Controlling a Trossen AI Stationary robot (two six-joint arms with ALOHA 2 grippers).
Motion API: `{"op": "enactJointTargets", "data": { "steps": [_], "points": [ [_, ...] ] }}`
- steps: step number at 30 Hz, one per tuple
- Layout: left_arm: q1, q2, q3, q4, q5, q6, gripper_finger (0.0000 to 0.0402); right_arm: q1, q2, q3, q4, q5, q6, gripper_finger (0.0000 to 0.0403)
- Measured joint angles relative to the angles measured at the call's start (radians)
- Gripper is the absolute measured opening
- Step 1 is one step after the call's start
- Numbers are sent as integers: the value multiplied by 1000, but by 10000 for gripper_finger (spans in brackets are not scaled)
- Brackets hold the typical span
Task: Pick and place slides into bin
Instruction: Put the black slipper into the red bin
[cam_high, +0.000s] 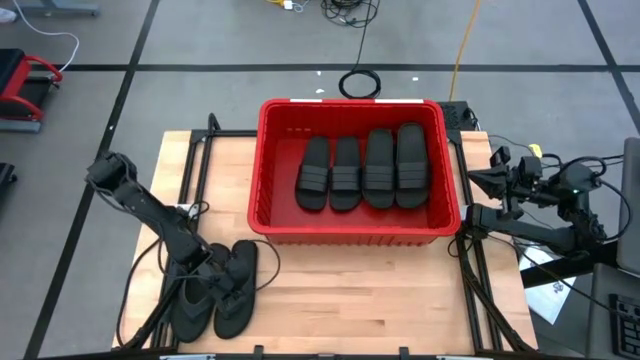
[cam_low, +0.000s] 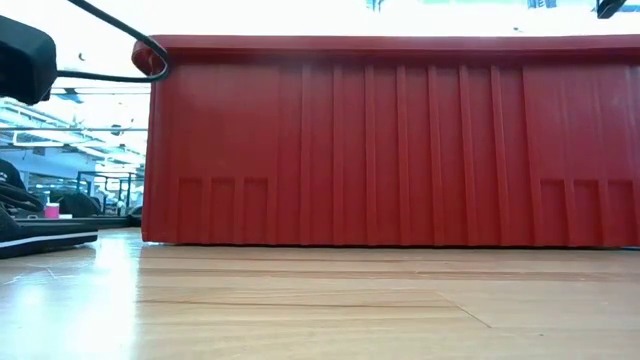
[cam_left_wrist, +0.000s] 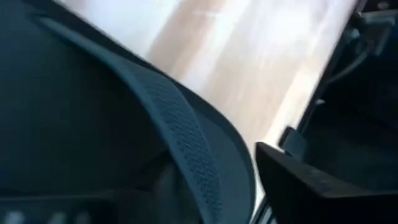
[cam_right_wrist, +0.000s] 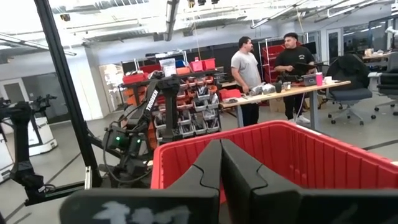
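The left hand (cam_high: 218, 262) is down on the two thong-strap slides (cam_high: 222, 290) lying side by side at about 7 o'clock on the surface (cam_high: 360, 290), its fingers part-spread astride a strap; whether they grip it cannot be told. Four ribbed-band slides (cam_high: 363, 170) lie in a row inside the bin (cam_high: 352, 238). The right hand (cam_high: 497, 172) waits shut at 3 o'clock, beside the bin's rim

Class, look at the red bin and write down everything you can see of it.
The red bin is a large rectangular plastic tub with ribbed walls and a thick rim. It stands upright and open on the wooden table, at its far middle. Four black sandals lie side by side on its floor. Neither hand touches it.
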Motion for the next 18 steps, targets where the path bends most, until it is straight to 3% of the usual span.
{"op": "enactJointTargets", "data": {
  "steps": [7, 12, 18],
  "points": [
    [0, 25, 0, 178, 39, 28, 22, 0, 0, 0, 8, 4, -10, 0],
    [-1, 6, 11, 281, 58, 42, 12, 0, 0, 0, 8, 33, -53, 0],
    [-32, -61, 72, 287, 61, 46, 6, 0, 0, 0, 56, 53, -93, 0]
  ]
}}
